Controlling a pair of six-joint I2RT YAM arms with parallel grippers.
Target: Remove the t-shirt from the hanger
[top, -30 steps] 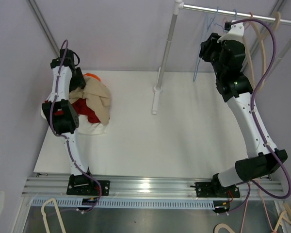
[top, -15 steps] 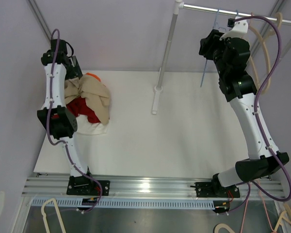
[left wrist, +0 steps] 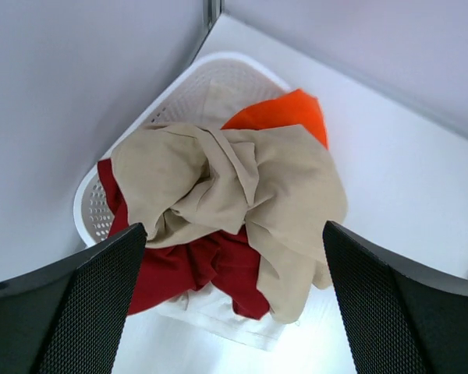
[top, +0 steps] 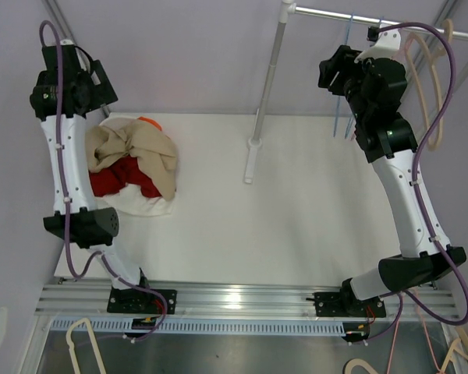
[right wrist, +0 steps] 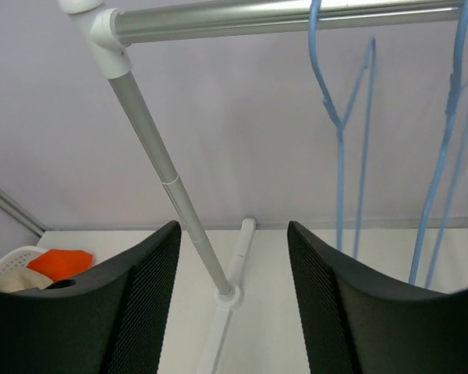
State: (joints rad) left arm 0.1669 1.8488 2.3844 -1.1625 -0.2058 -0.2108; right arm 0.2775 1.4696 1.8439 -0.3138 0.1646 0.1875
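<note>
T-shirt [left wrist: 234, 187], which I take to be the beige one, is off any hanger and lies crumpled on top of the heap in the white basket [left wrist: 183, 93] at the table's far left corner. It sits over a red garment [left wrist: 210, 269] and beside an orange one [left wrist: 281, 117].

The left gripper [left wrist: 234, 230] hangs well above that heap with its jaws spread wide and nothing between them. The right gripper [right wrist: 234, 226] is likewise parted and empty. It looks past the slanted post [right wrist: 164, 167] toward two bare blue hangers [right wrist: 339, 140] on the rail [right wrist: 296, 14].

To my eye the job is all but finished, so the risks are small ones. The beige cloth droops over the basket's rim on the table side. If the left arm dropped back down, a finger could catch a fold and drag it out. On the other side, the right wrist sits near the rail, and a careless swing outward could knock the hangers loose or clip the post.

The left arm is stretched tall against the left wall, its elbow low and its wrist bent down at the basket. The right arm rises from its base in a long, leaning reach, its wrist up at rail height and aimed at the back wall.
</note>
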